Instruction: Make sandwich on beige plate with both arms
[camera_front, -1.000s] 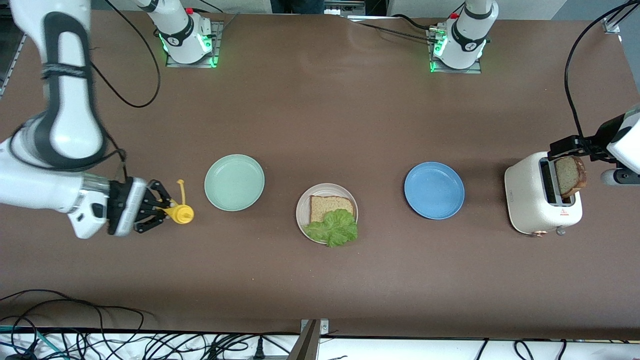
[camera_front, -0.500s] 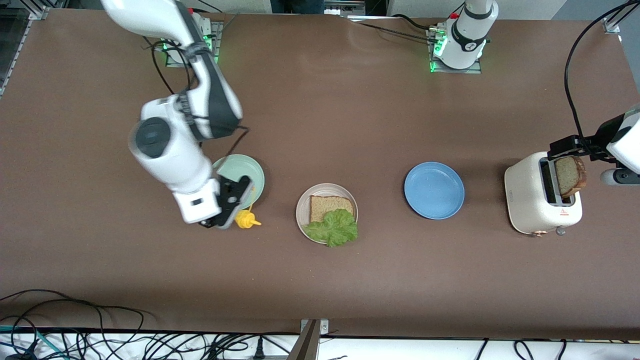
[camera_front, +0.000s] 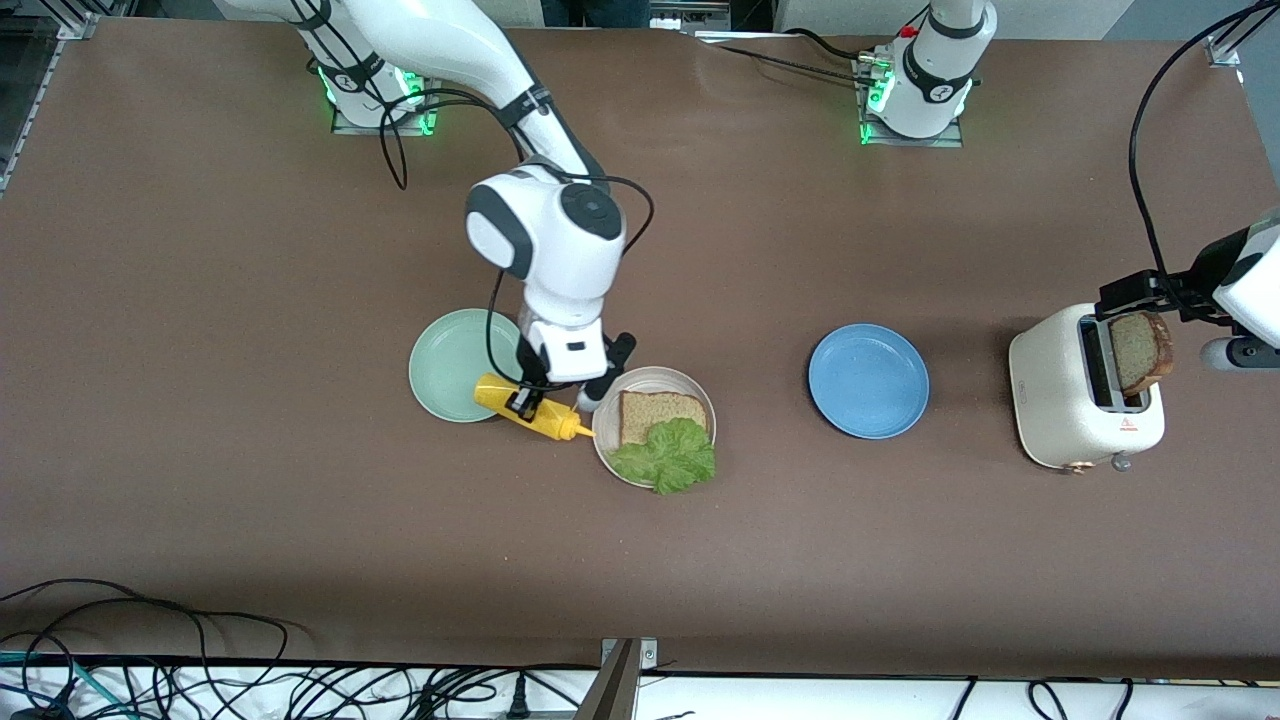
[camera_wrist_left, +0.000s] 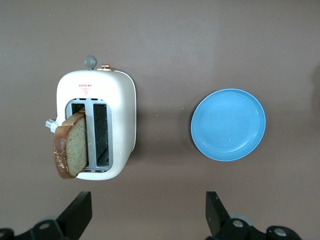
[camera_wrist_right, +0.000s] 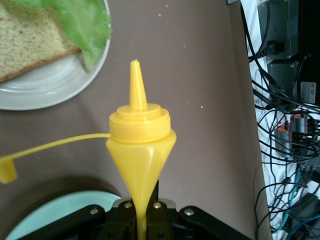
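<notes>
One bread slice (camera_front: 660, 413) and lettuce (camera_front: 668, 455) sit on the beige plate (camera_front: 650, 378). Right gripper (camera_front: 530, 400), clamped tight on the mustard bottle (camera_front: 528, 408) at the plate's 9 o'clock, should tip the nozzle over the lettuce before squeezing. Left gripper (camera_wrist_left: 147, 220) waits spread wide and empty over the toaster (camera_front: 1080, 400).

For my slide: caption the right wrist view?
Right gripper holds yellow squeeze bottle beside beige plate with bread and lettuce.

High front view, two downward wrist views
</notes>
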